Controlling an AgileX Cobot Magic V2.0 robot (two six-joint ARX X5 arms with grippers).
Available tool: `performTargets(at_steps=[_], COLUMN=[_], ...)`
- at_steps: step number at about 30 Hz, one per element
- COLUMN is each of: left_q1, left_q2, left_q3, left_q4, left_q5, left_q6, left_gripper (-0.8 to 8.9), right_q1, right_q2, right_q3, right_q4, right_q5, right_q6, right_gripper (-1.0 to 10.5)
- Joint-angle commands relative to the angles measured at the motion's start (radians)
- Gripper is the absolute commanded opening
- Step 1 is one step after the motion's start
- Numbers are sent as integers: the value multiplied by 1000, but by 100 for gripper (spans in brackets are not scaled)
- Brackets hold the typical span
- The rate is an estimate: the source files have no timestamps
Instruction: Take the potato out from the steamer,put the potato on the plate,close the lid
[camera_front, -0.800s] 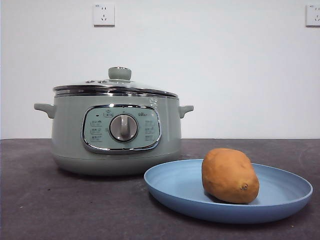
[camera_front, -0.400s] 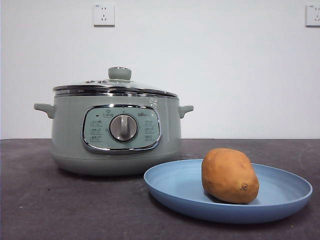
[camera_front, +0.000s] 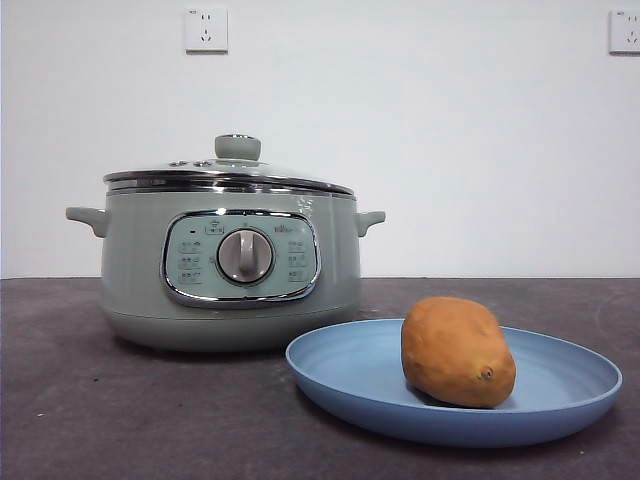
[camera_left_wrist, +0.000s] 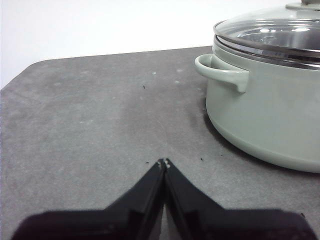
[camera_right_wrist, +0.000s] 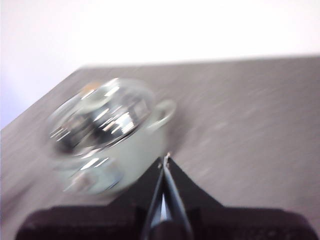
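The orange-brown potato (camera_front: 458, 350) lies on the light-blue plate (camera_front: 340, 375) at the front right of the table. Behind and to the left stands the sage-green steamer (camera_front: 230, 260), with the glass lid (camera_front: 228, 176) resting on its rim. My left gripper (camera_left_wrist: 164, 163) is shut and empty, low over the bare table beside the steamer (camera_left_wrist: 265, 115) and its side handle. My right gripper (camera_right_wrist: 166, 158) is shut and empty, up above the table; its view is blurred and shows the steamer (camera_right_wrist: 110, 135) with the lid (camera_right_wrist: 102, 117) on it. Neither gripper appears in the front view.
The dark grey tabletop (camera_front: 150, 420) spreads in front of the steamer. A white wall stands behind with two power sockets (camera_front: 206, 30) high up. In the left wrist view the table's far edge (camera_left_wrist: 100, 54) runs along the wall.
The front view has shifted a pixel or two; steamer, lid, plate and potato stay where they were. The blur in the right wrist view shows that arm moving.
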Motion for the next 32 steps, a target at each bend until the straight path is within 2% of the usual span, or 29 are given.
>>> performTargets(at_steps=[1,6,13,21,32], left_q1=[3,3,3,3,3], left_q2=[-3,-3,-3,-3,-3], left_q3=[-16,-16,-16,-16,-16], left_q4=[0,0,0,0,0], left_q5=[-2,-2,-2,-2,-2], left_q6=[-6,-6,-6,-6,-6], left_gripper=[-3,-3,-3,-3,-3], right_q1=[-102,-200,-222,-222,-220], right_q2=[-53,-165,-302,-391,-430], right_q3=[-79,-244,-509,-688,-763], right_q4=[92,311,485,495,422], right_q5=[0,2,5,8,6], right_q6=[-62,-86,-74,-45,-32], right_gripper=[0,0,0,0,0])
